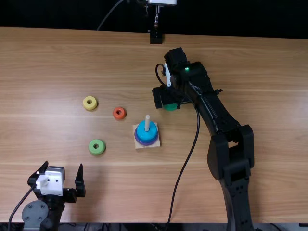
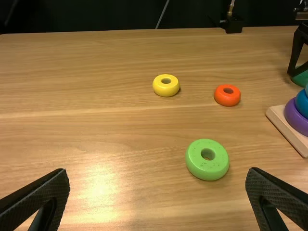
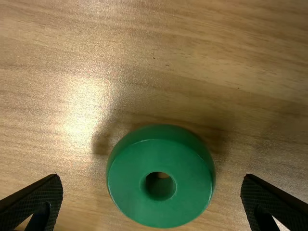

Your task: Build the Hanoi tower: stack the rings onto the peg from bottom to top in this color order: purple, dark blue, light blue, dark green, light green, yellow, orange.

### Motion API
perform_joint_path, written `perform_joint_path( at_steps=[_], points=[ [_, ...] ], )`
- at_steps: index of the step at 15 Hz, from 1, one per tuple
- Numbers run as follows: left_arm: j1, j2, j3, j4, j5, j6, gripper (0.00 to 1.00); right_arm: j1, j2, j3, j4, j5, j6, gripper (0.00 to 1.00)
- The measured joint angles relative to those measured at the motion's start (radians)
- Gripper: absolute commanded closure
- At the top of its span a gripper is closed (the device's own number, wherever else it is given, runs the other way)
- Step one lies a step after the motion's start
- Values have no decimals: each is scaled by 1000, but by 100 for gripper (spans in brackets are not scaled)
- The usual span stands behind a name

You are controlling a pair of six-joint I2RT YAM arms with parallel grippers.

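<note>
The wooden base (image 1: 158,141) with its peg (image 1: 147,121) carries a purple ring (image 1: 146,143) at the bottom and blue (image 1: 146,131) above it; how many blue rings there are I cannot tell. My right gripper (image 1: 168,99) is over the dark green ring (image 1: 170,107). In the right wrist view that ring (image 3: 161,185) lies on the table between the open fingers of my right gripper (image 3: 151,185). My left gripper (image 1: 59,179) stands open near the front left; in its wrist view, my left gripper (image 2: 158,180) holds nothing. Loose rings lie flat: light green (image 1: 96,147), yellow (image 1: 90,103), orange (image 1: 119,113).
The right arm (image 1: 216,115) stretches over the table right of the base, with a black cable (image 1: 185,163) hanging beside it. A black stand (image 1: 156,36) is at the table's far edge.
</note>
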State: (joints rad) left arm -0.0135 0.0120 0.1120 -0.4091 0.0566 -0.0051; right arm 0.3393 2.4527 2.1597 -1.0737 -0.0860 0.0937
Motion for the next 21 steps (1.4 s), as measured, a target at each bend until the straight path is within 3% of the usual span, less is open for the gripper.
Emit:
perform_joint_path(
  at_steps=[2, 3, 6, 8, 9, 12, 14, 21],
  points=[
    [0, 0, 0, 0, 0, 0, 0, 0, 10, 0, 2, 1, 0, 0],
    [0, 0, 0, 0, 0, -1, 0, 0, 16, 0, 4, 10, 0, 0],
    [0, 0, 0, 0, 0, 0, 0, 0, 23, 0, 8, 97, -1, 0],
    [0, 0, 0, 0, 0, 0, 0, 0, 23, 0, 9, 122, -2, 0],
    [0, 0, 0, 0, 0, 0, 0, 0, 23, 0, 9, 130, -2, 5],
    [0, 0, 0, 0, 0, 0, 0, 0, 23, 0, -2, 133, 0, 73],
    [0, 0, 0, 0, 0, 0, 0, 0, 23, 0, -3, 135, 3, 98],
    [0, 0, 0, 0, -1, 0, 0, 0, 23, 0, -4, 135, 0, 100]
  ],
)
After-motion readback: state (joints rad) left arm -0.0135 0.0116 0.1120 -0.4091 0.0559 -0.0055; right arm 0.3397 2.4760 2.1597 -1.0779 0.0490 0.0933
